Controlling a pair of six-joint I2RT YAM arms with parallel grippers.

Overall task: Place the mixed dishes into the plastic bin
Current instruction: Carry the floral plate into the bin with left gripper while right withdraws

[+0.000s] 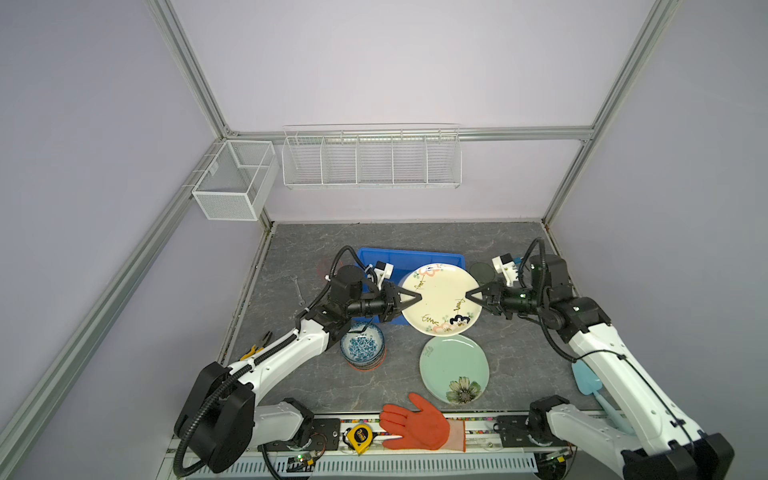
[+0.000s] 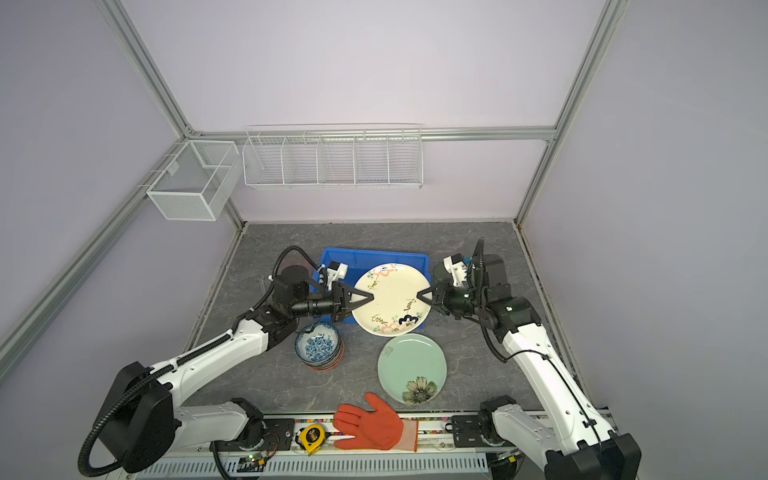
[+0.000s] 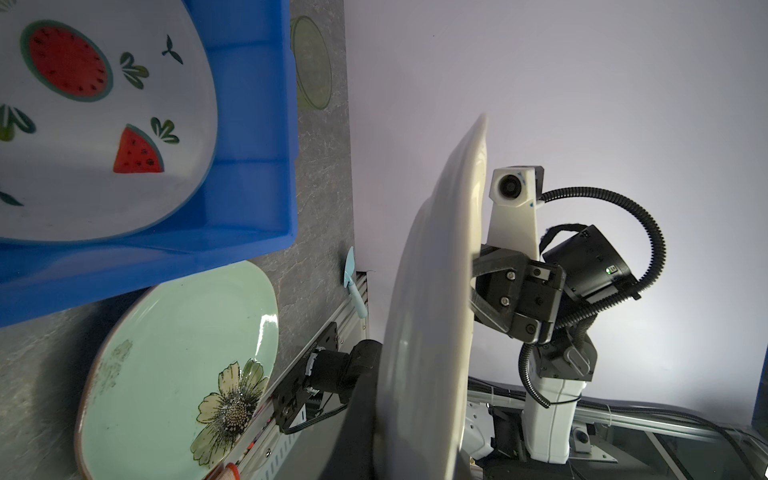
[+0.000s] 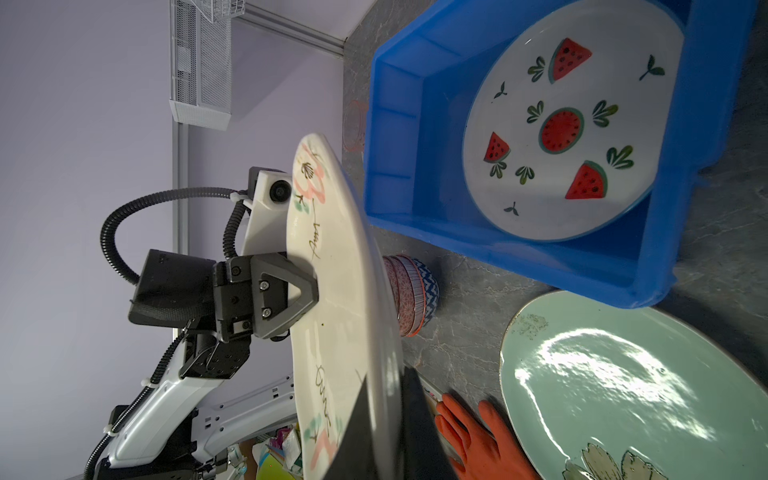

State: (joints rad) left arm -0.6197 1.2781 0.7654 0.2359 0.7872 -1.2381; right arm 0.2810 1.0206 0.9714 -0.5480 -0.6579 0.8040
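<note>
Transfer of the floral cream plate (image 1: 440, 286) into the plastic bin (image 1: 411, 254) looks to be the step in hand. The plate hangs roughly level above the bin, carried between the two arms and touching nothing below.

At the left, the left gripper (image 1: 417, 296) reaches in sideways and its jaws pinch the plate's left rim. The right wrist view shows one finger lying on the painted upper face, with its mate hidden underneath. Across the plate, the right gripper (image 1: 468, 296) mirrors that hold, fully clamped on the right rim with a finger above and a finger below. So the plate is gripped at two opposite points and nowhere else.

Below it, the watermelon plate (image 4: 561, 124) already lies flat inside the bin, so the cream one will most likely end up stacked on top. The next move probably calls for the right gripper to open and let go, leaving the plate to the left gripper. In both top views the plate overlaps the bin's near wall, so a small shift toward the far wall may be needed before lowering. The left grip should not let go until the plate is supported.

Left on the table in front of the bin are the stacked bowls (image 1: 362, 347) at the left and the mint green plate (image 1: 454, 368) to their right.
</note>
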